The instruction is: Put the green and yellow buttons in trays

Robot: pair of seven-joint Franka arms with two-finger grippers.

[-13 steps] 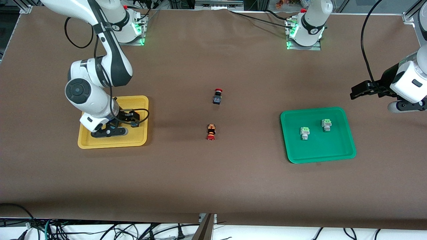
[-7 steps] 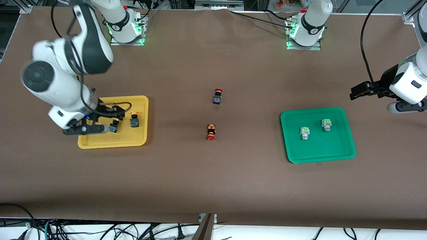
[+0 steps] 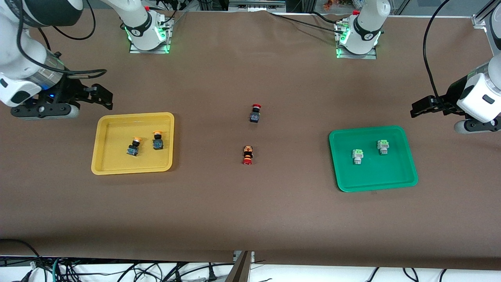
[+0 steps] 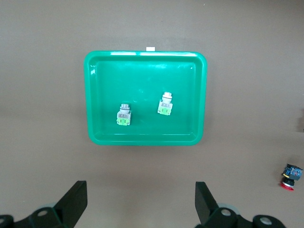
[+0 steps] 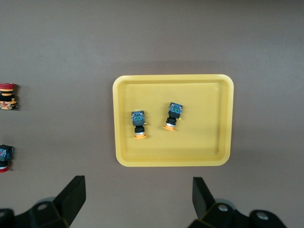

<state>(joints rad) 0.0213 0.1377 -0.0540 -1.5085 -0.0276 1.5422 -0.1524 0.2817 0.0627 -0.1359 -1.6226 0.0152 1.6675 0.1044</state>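
Observation:
Two yellow buttons [image 3: 133,148] [image 3: 157,141] lie side by side in the yellow tray [image 3: 117,129]; the right wrist view shows the same buttons [image 5: 138,123] [image 5: 173,115] in that tray [image 5: 204,118]. Two green buttons [image 3: 357,156] [image 3: 382,146] rest in the green tray [image 3: 375,176], also seen as green buttons [image 4: 124,115] [image 4: 165,103] in the green tray [image 4: 87,95]. My right gripper [image 3: 102,97] [image 5: 138,194] hangs open and empty over the bare cloth beside the yellow tray. My left gripper [image 3: 417,109] [image 4: 141,199] waits open and empty beside the green tray.
Two red-capped black buttons [image 3: 255,113] [image 3: 247,155] lie on the brown cloth mid-table between the trays. One red button [image 4: 289,173] shows in the left wrist view, and both red buttons [image 5: 6,96] [image 5: 4,156] in the right wrist view. The arm bases [image 3: 148,35] [image 3: 358,39] stand at the table's back edge.
My right gripper has risen out of the yellow tray and swung toward the right arm's end of the table, leaving both yellow buttons uncovered in the tray. The left arm has not moved.

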